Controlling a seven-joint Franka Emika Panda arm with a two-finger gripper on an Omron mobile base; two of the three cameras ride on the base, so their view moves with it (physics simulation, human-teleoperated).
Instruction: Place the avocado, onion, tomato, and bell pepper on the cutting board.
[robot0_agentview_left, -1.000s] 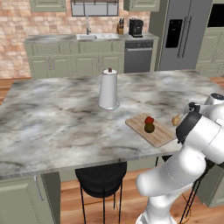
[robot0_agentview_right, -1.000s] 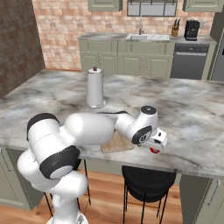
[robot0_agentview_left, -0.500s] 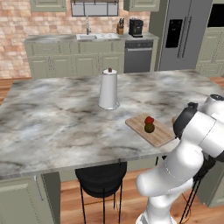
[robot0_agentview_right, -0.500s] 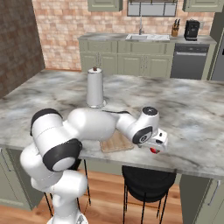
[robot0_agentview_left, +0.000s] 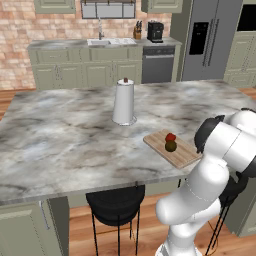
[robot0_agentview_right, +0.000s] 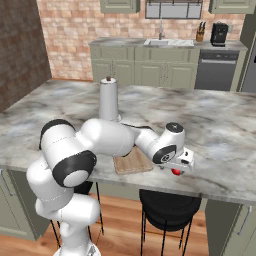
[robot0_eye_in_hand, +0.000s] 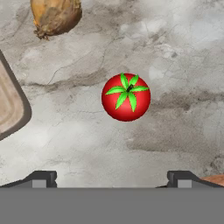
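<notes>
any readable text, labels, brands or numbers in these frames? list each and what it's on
None. No legible text, brand, number or sign on the cutting board, tomato, onion, paper towel roll, coffee maker, fridge or dishwasher. All surfaces are plain rendered textures.

The tomato (robot0_eye_in_hand: 126, 97) sits on the grey marbled bench (robot0_eye_in_hand: 175, 52), its green leafy top facing the camera, between and beyond the two dark fingertips (robot0_eye_in_hand: 41, 178) of the gripper (robot0_eye_in_hand: 112, 180), whose jaws stand wide apart and touch nothing. The onion (robot0_eye_in_hand: 56, 16) lies near the top left edge, well apart from the tomato. A rounded corner of the cutting board (robot0_eye_in_hand: 12, 109) shows at the left edge, clear of both.
</notes>
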